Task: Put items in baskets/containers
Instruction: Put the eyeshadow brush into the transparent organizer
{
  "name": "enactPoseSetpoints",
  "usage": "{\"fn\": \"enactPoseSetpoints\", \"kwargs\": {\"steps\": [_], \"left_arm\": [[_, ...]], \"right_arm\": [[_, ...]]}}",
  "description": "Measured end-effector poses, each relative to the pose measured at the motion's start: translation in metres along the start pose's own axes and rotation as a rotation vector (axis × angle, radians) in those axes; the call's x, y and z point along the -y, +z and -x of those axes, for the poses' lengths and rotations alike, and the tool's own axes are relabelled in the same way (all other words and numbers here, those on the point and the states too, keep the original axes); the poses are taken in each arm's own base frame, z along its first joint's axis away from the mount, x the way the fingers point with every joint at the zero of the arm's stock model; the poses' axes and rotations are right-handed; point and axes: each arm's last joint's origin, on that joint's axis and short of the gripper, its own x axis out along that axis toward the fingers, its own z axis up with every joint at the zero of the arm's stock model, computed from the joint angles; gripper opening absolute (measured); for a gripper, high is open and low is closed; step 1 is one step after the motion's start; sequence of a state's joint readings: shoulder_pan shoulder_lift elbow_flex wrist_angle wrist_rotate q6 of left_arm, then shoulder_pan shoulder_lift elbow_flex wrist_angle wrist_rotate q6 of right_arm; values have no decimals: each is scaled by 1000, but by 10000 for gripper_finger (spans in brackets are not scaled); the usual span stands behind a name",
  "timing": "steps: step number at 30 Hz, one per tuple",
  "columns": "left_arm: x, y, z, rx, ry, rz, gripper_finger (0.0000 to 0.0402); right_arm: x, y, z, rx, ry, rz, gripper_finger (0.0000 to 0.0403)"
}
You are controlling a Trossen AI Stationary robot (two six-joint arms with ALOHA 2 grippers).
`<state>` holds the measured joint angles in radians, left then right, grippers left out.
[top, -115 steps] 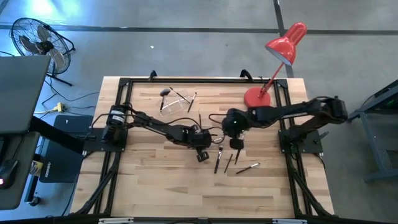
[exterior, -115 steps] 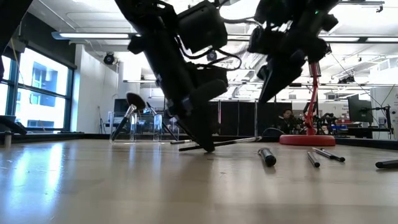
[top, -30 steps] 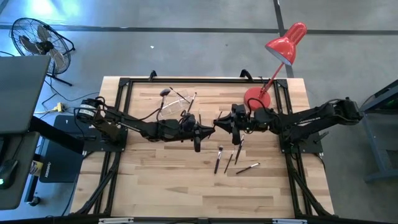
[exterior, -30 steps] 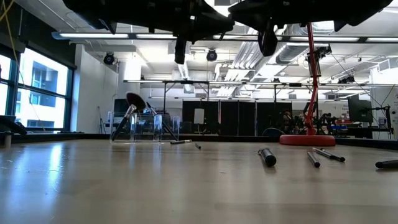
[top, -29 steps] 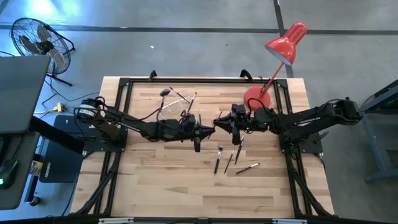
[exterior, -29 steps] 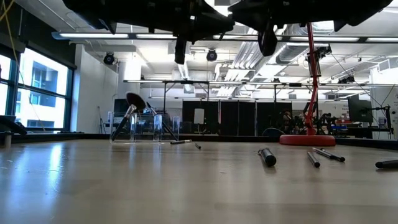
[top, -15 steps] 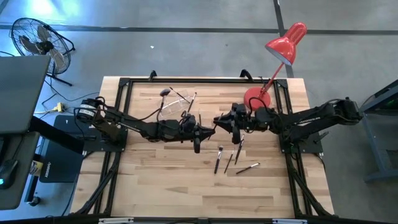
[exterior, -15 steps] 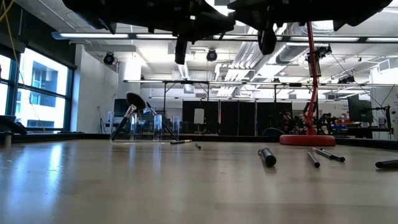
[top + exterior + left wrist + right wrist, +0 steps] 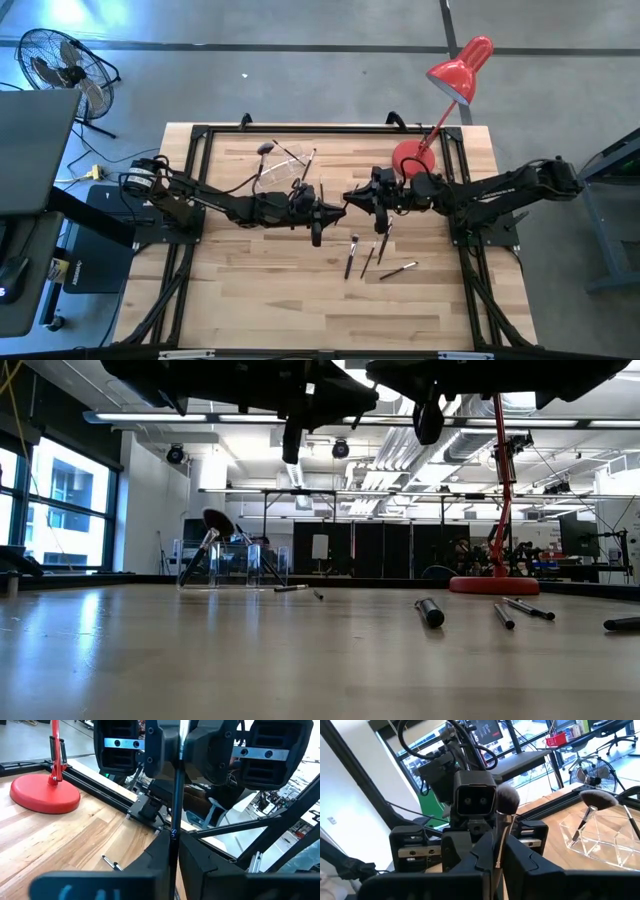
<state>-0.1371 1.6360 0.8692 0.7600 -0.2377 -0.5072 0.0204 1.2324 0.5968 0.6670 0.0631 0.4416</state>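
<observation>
While both grippers meet mid-table, the left gripper (image 9: 335, 210) and the right gripper (image 9: 352, 196) both pinch one brush (image 9: 506, 802) — clear holder (image 9: 283, 164) sits far-left.

We identify the setting as a robotics laboratory or open workshop hall. The butcher-block table (image 9: 260, 270) stands in a black metal frame on a polished concrete floor (image 9: 300, 60). Beyond it we see exposed ceiling ducts (image 9: 400, 455), strip lighting (image 9: 150, 417), tall windows (image 9: 60, 500), further workbenches, a floor fan (image 9: 60, 65), and computer monitors (image 9: 485, 730).
</observation>
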Motion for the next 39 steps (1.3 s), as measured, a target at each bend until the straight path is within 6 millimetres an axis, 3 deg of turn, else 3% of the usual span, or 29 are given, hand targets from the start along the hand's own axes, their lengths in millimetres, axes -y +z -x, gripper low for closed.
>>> {"fn": "enactPoseSetpoints", "kwargs": {"steps": [13,21,25,30,39], "left_arm": [[-4,-2,0,-8,54,41,165],[-20,17,11,-115,149,65,183],[-31,33,27,-205,227,82,183],[-40,49,61,-359,343,41,184],[-60,35,149,-263,410,49,184]], "right_arm": [[1,-1,0,-11,-3,2,13],[2,-3,0,-21,-30,11,15],[6,-4,0,-24,-83,21,13],[20,-5,-2,-32,-166,3,14],[50,-13,-35,-31,-208,-71,13]]}}
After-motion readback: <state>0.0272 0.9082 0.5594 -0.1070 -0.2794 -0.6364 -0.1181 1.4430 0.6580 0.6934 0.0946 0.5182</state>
